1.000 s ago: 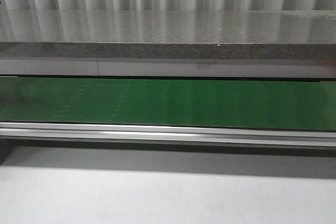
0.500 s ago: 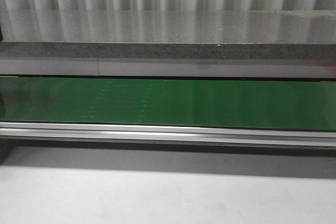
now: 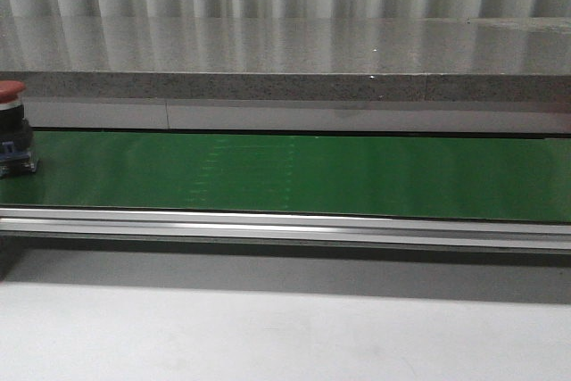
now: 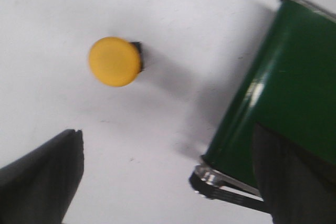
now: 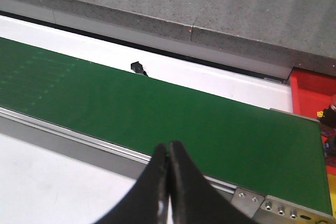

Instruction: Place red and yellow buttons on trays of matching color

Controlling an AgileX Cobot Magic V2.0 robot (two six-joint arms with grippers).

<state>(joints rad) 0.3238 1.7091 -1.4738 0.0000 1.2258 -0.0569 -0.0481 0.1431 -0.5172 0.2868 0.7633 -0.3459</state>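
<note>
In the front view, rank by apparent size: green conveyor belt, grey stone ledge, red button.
1. Green conveyor belt and grey stone ledge: both span the frame with similar height, so unranked.
2. Red button: far smaller, partly cut off at the left edge.

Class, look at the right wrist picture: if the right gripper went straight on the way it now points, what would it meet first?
Most likely the green conveyor belt. The right gripper, fingers shut together, points over the belt's metal rail onto that surface; depth is hard to judge.

Green conveyor belt (image 3: 357, 176) below grey stone ledge (image 3: 285, 86).
</note>
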